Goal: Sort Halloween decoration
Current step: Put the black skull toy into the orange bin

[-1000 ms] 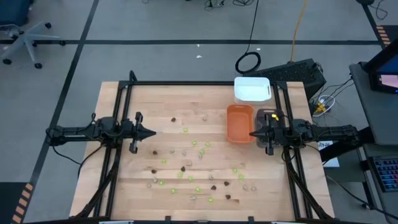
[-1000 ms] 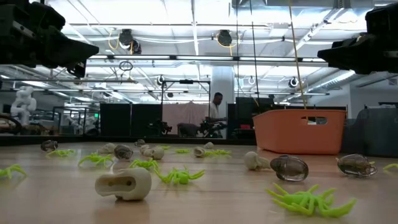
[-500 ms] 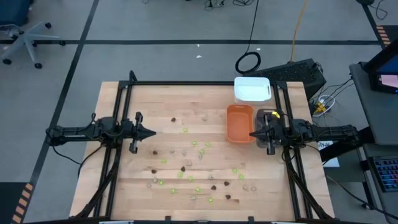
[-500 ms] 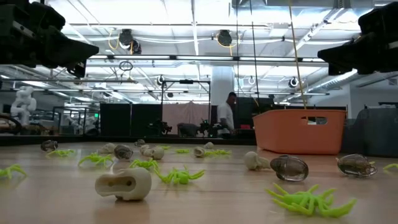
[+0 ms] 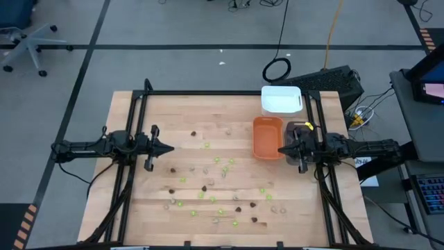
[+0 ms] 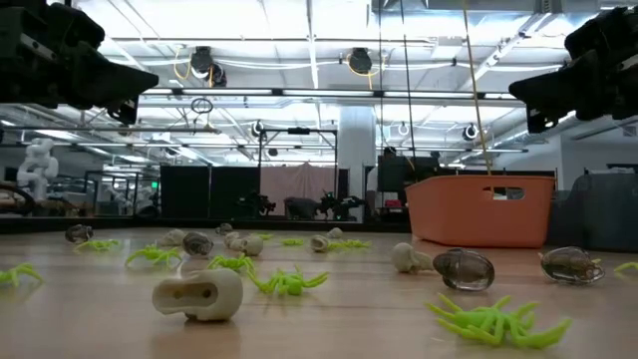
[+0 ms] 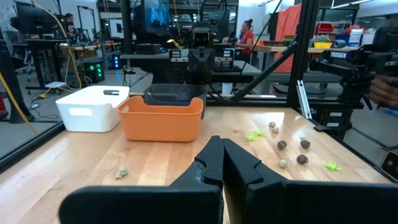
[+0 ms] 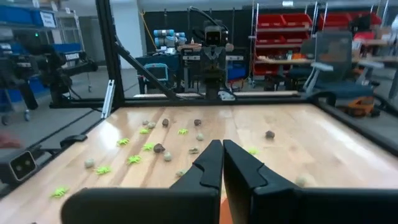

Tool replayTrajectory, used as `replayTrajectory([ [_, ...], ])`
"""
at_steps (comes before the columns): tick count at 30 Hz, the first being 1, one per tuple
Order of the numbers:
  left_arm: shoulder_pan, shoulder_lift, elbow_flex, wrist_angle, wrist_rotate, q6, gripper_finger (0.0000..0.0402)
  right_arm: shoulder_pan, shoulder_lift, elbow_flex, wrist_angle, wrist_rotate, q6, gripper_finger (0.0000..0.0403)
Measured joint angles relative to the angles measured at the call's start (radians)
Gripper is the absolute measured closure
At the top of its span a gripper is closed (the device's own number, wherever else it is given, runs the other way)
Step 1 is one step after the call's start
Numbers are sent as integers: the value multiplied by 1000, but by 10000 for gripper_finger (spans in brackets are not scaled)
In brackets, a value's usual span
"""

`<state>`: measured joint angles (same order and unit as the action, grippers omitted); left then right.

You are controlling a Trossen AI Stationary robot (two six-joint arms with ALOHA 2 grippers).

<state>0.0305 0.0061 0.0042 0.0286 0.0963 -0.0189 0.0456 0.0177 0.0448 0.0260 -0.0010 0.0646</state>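
Observation:
The Halloween decoration pieces lie scattered over the middle and near part of the wooden table. They are lime-green spiders, dark brown lumps and pale beige pieces. My left gripper hovers shut above the table's left side, pointing right. My right gripper hovers shut over the right edge of the orange tray, pointing left. Both wrist views show the fingers closed, left gripper and right gripper, with pieces on the wood ahead.
A white tray stands at the far right, the orange tray beside it, and a grey tray lies partly under my right arm. A black frame borders the table. Bare wood lies along the far left.
My right gripper has rolled about its own length in the low view, staying shut. A person in the room behind walked toward the right and passed out of sight. The pieces on the table have kept their places.

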Motion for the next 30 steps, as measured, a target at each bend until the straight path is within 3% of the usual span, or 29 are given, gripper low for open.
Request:
replayTrajectory([
  [9,0,0,0,0,0,0,402,1,146,173,-64,0,55,403],
  [21,0,0,0,0,0,0,402,1,418,626,-345,0,-3,403],
  [30,0,0,0,0,0,0,402,1,526,889,-491,0,-6,403],
])
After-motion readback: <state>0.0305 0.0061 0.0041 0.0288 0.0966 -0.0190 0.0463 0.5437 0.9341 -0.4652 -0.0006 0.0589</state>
